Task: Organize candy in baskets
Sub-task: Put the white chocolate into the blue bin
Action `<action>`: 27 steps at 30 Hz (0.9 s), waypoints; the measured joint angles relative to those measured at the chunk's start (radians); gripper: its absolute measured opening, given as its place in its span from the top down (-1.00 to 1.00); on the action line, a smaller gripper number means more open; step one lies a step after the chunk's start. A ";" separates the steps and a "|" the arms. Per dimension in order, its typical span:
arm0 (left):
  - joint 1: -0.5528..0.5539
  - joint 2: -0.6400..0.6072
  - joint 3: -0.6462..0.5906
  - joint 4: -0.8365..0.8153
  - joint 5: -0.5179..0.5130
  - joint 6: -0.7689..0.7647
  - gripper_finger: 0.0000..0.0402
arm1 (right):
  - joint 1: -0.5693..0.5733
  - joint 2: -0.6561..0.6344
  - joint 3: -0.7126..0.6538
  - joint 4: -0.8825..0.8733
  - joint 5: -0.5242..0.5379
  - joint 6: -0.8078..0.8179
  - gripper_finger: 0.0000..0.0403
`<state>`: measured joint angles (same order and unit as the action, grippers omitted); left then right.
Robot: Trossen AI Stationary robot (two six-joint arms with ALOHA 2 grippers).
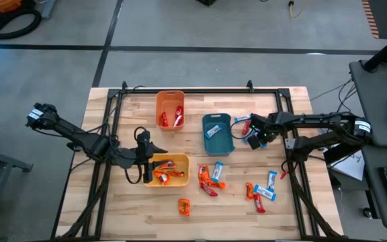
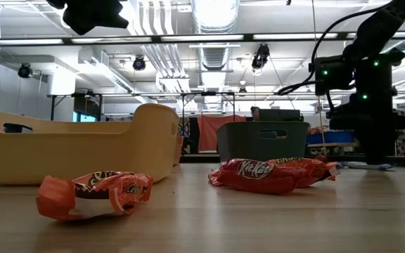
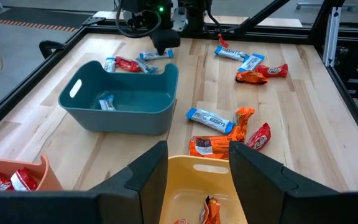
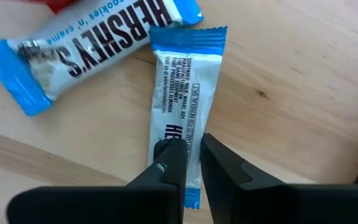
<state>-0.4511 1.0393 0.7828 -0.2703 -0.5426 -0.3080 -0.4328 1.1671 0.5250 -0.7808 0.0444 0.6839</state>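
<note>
The right end effector is just over a light blue Hershey's bar on the counter, right of the teal basket. A second bar reading "HERSHEY'S cookies 'n' creme" is lying just beside it. The left end effector is hovering spread over the yellow basket, which is holding orange candy. The orange basket is sitting at upper center with red bars. A Kit Kat and a Reese's are lying loose in the low view.
</note>
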 joint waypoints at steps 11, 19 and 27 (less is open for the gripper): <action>0.000 0.000 0.000 0.000 0.000 0.000 0.23 | 0.000 0.000 0.064 -0.031 -0.003 -0.030 0.82; 0.000 0.000 0.000 0.000 0.000 0.000 0.23 | 0.000 0.000 0.075 -0.032 0.021 -0.044 0.41; 0.000 0.000 0.000 0.000 0.000 0.002 0.23 | 0.000 0.000 0.075 0.086 0.060 -0.113 -0.01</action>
<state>-0.4507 1.0393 0.7829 -0.2699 -0.5426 -0.3058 -0.4328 1.1667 0.5999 -0.6948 0.1041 0.5705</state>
